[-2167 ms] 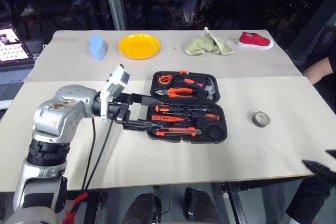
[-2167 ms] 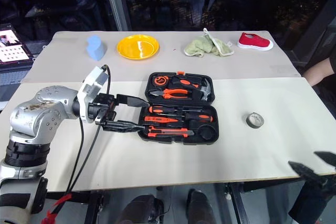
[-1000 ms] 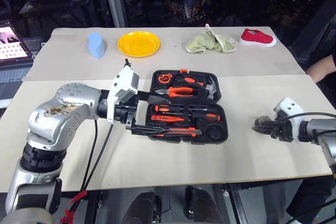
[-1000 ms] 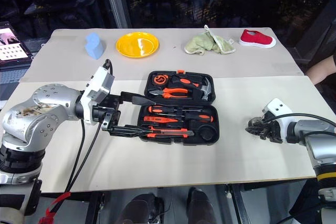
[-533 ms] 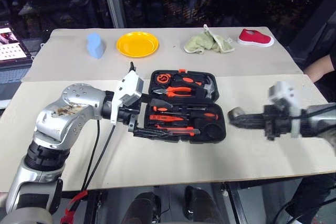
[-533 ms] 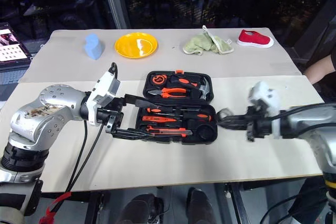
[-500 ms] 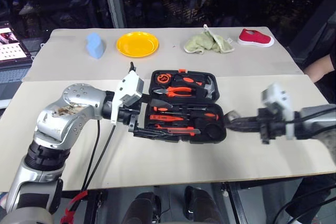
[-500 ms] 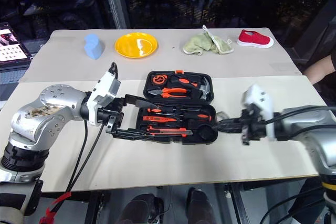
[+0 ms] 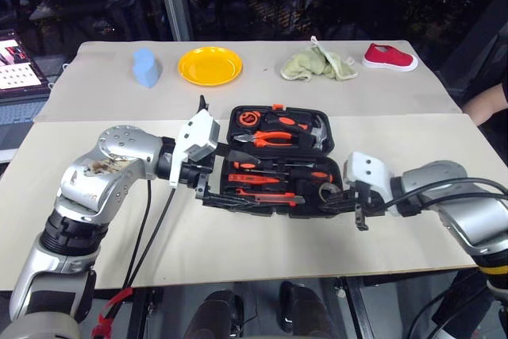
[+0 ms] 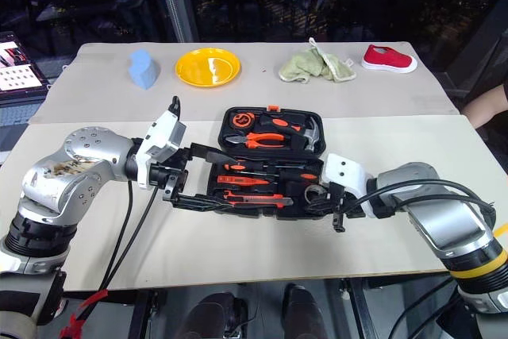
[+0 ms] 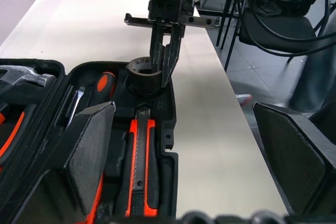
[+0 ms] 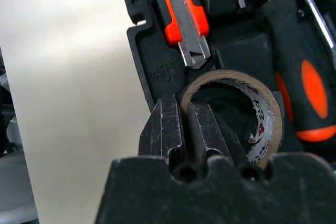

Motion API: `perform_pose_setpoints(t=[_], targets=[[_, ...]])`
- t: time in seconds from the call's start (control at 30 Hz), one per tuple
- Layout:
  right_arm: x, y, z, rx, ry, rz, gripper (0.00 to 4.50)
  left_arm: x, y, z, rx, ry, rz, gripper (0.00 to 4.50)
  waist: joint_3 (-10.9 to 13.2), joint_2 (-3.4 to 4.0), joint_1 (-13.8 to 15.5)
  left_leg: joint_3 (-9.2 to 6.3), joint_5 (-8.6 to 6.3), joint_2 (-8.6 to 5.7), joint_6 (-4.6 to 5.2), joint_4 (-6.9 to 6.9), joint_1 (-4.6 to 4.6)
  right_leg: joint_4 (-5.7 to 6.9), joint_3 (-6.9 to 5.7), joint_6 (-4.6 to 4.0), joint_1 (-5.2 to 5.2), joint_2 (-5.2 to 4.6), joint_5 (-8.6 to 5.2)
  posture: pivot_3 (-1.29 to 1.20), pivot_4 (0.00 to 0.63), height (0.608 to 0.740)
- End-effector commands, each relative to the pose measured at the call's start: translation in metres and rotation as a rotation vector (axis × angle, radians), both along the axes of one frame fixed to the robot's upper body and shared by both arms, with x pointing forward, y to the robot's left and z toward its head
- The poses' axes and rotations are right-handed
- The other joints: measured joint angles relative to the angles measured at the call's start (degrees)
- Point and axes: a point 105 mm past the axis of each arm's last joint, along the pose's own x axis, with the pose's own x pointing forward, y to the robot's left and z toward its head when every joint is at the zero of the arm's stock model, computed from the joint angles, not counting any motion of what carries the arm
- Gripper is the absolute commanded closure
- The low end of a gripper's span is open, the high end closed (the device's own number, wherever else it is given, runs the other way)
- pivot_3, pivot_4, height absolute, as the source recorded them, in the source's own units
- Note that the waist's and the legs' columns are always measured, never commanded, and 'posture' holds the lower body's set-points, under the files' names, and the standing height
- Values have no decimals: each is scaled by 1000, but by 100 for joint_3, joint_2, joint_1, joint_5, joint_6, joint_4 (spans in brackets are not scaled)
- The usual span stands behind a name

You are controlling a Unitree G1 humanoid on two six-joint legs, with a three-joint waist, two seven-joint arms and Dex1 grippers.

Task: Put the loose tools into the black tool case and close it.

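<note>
Over the round recess at the black tool case's (image 9: pixel 333 148) near-right corner, the right gripper (image 12: pixel 185 129) pinches the tape roll's (image 12: pixel 239 114) wall; lower it level, then release, while the left gripper (image 9: pixel 226 174) hangs wide open.

No word, brand or number can be read with certainty anywhere. The tape roll (image 12: pixel 247 114) carries a line of small dark print along its inner liner, and the black tool case (image 12: pixel 157 72) has a moulded mark on its wall beside the roll, but both are too small to make out. The screen (image 9: pixel 14 65) at the bench's far left shows a page with illegible content.
</note>
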Motion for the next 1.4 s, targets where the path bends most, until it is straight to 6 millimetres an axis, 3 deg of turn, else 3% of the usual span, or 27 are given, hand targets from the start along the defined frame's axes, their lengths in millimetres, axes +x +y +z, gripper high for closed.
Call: perform_pose_setpoints(t=[0.03,0.2,0.4,0.5,0.6,0.7,0.8,0.9,1.03,1.2,1.4], targets=[[0,0,-4,-32,-26,8,3681,-1,-2,8,-13,-48,-12,0,0,0,2,0,0,0,0,0,0,1,0,0,0,0,0,0,150,740],[-8,7,-1,3,-5,28,2067,0,-1,7,-11,-50,-9,0,0,0,11,-1,0,1,0,0,4,2,-2,0,3,1,0,0,150,740],[-6,7,27,70,-50,-5,51,5,-1,6,-14,-43,3,0,0,0,2,-2,0,0,0,1,0,0,-3,0,1,0,0,0,150,740],[2,-6,59,191,-108,-121,51,22,9,-1,-22,-26,110,0,0,0,11,-2,0,0,0,1,0,1,-3,0,1,-4,0,0,150,740],[18,-39,79,341,-170,-354,51,54,35,-16,-7,-27,312,0,0,0,24,-3,3,2,-5,1,3,3,-3,-4,3,-4,3,0,150,740],[25,-72,72,374,-207,-539,790,79,66,-36,48,-32,500,741,-1,-1,30,-3,3,3,-5,-1,6,4,-2,-8,4,-3,6,0,150,740],[30,-89,57,356,-227,-648,1843,89,80,-51,90,-28,569,1852,-3,-3,32,-3,1,3,-3,-7,0,3,-4,-9,-4,-6,6,0,150,740],[36,-99,37,328,-232,-708,2895,96,84,-62,127,-40,593,2970,-3,-3,13,-2,1,0,-2,-7,-5,2,-6,-9,-9,-6,7,0,150,740],[43,-95,23,335,-222,-694,4338,105,73,-67,119,-59,581,4443,-3,-3,17,0,1,-5,-1,-6,-4,3,-7,-7,-8,-10,8,0,150,740],[55,-86,9,282,-229,-656,4475,109,57,-74,124,-46,555,4500,-3,-3,-5,1,4,-4,-2,-3,-1,5,-6,-6,-2,-10,12,0,150,740],[65,-68,2,257,-237,-578,4475,97,43,-78,119,8,475,4500,-3,-3,-4,1,3,-2,1,-4,-4,3,-6,-7,-7,-8,12,0,150,740]])
